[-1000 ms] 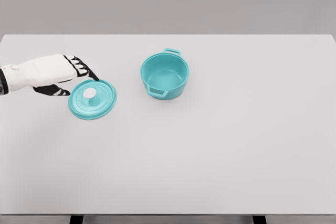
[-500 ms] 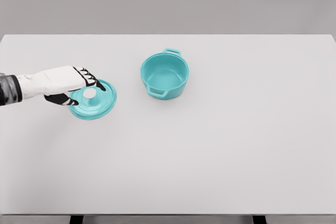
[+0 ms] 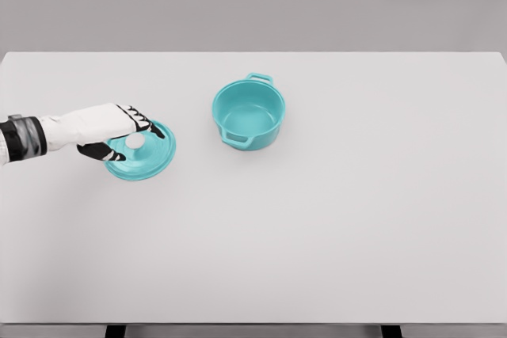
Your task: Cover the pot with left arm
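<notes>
the left hand (image 3: 119, 132) reaches in from the left over the teal lid (image 3: 142, 152), fingers and thumb either side of its white knob (image 3: 135, 141); whether they grip it i cannot tell. the lid lies flat on the white table (image 3: 333, 219), left of the open teal pot (image 3: 249, 112), apart from it.

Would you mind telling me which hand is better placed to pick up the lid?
Left. The left hand hovers over the round teal lid, fingers around its white knob. No right hand shows.
</notes>
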Action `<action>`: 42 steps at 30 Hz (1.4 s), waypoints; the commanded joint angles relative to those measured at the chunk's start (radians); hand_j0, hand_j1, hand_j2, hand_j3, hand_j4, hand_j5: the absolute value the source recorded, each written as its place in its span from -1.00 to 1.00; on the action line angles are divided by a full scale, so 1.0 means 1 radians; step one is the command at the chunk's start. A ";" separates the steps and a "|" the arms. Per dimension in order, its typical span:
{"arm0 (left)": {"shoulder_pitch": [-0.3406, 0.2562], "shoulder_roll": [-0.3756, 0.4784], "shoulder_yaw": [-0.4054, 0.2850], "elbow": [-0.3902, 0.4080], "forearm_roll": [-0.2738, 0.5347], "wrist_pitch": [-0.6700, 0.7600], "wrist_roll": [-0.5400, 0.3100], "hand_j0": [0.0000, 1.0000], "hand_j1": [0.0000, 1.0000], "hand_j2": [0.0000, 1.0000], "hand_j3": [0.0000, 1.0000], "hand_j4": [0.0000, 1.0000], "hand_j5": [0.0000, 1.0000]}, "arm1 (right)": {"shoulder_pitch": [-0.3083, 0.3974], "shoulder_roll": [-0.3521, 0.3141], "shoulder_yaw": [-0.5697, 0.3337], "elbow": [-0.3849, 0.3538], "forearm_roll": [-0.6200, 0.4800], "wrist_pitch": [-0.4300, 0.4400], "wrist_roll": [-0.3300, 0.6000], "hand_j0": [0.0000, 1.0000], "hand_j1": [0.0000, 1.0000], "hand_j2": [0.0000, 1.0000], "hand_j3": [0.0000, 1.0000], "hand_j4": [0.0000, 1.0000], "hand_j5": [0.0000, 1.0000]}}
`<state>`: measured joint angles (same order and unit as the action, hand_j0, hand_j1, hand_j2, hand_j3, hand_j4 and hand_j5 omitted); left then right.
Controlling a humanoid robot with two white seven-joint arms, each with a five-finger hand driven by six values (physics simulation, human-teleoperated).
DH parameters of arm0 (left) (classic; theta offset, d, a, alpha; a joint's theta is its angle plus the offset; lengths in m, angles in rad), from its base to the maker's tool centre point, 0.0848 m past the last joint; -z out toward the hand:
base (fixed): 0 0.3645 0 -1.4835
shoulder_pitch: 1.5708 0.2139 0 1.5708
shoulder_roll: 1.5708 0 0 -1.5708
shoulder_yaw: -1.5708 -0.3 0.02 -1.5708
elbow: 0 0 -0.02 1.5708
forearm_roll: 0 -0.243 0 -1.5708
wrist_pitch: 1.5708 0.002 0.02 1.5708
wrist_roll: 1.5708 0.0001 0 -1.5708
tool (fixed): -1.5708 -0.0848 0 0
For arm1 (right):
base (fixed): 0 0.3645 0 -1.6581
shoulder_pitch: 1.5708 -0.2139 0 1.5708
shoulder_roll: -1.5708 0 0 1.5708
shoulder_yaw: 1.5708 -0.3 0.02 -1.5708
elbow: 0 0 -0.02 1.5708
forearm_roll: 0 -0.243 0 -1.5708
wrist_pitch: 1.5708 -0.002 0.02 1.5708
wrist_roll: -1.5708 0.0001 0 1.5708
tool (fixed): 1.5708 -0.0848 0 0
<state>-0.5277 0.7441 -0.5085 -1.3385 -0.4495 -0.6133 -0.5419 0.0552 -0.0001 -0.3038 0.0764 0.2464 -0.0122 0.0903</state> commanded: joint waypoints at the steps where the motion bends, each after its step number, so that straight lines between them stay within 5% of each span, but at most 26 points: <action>1: 0.000 -0.003 0.001 0.018 0.000 0.002 0.000 0.62 0.62 0.62 0.62 0.62 0.62 | 0.000 0.000 0.000 0.000 0.001 0.000 0.000 1.00 1.00 1.00 1.00 1.00 1.00; 42: -0.025 -0.060 -0.001 0.098 -0.057 0.002 0.000 0.38 0.38 0.38 0.38 0.38 0.38 | 0.000 0.000 0.000 0.000 0.001 0.000 0.000 1.00 1.00 1.00 1.00 1.00 1.00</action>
<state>-0.5522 0.6842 -0.5100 -1.2424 -0.5112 -0.6132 -0.5416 0.0552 -0.0001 -0.3038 0.0764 0.2468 -0.0122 0.0903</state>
